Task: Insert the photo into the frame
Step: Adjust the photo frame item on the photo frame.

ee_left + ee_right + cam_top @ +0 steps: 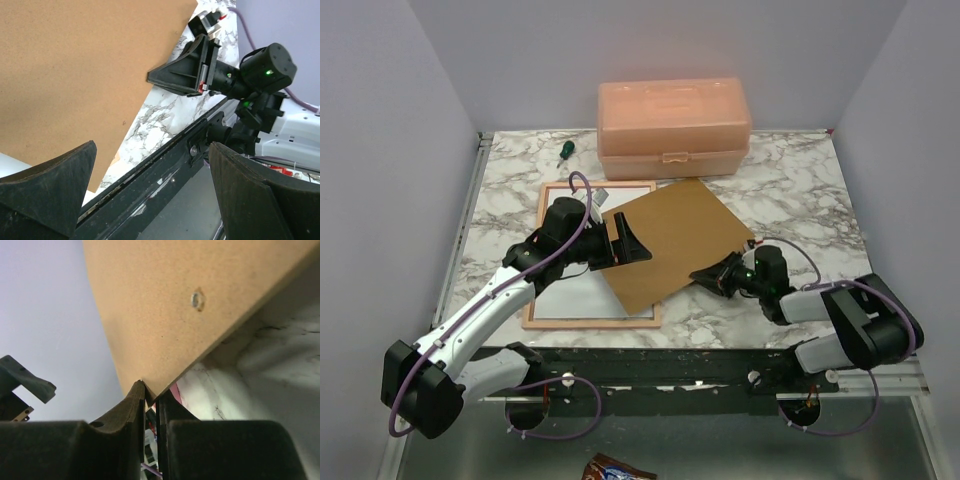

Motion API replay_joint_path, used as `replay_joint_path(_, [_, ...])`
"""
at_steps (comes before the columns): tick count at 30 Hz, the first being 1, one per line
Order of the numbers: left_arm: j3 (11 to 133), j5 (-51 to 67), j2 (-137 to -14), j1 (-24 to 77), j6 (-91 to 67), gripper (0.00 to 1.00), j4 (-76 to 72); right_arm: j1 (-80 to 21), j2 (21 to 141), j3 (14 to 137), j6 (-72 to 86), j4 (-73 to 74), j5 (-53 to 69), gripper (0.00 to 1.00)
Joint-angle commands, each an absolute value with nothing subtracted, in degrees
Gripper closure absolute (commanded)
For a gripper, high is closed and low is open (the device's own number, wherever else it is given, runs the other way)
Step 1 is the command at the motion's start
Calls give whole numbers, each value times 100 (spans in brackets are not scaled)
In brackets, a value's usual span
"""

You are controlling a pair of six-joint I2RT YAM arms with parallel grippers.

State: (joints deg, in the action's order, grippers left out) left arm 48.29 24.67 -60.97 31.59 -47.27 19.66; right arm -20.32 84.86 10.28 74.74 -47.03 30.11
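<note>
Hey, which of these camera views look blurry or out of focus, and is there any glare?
Top external: evenly lit, sharp, no harsh glare on the marble table. Left wrist: its own fingers dark and soft, backing board clear. Right wrist: table behind the board is blurred.

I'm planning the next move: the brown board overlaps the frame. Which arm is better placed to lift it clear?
Right, probably. The right gripper is shut on the brown board at its near edge; the left gripper hangs open beside the board's left edge, gripping nothing.

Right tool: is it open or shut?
Shut on the board. In the right wrist view, both fingers of the right tool pinch its edge.
</note>
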Motion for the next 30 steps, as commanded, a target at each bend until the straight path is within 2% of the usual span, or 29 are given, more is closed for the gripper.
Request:
replay_joint_path(1, [4874,2379,-5977,3120,-4586,4,2126,-2109,7734,1544,5934,-2501,3723,99])
replay_joint_path(7, [4878,2373,-5959,3098,-4564,4,2157,-2107,7174,2108,4974,-863,4137,99])
replay_joint_path(19, [4869,2330,-5915,3085,-4530,4,2228,-2109,6526,1942,4488,162,4550,99])
replay_joint_path(24, [4887,2293,-5871,3076,-4496,4,2314,-2109,6663,1978,4232,174,4842,99])
replay_joint_path(30, [4896,2228,-5827,3067,-4440,4,2434,-2109,7143,2593,3314,768,5229,99])
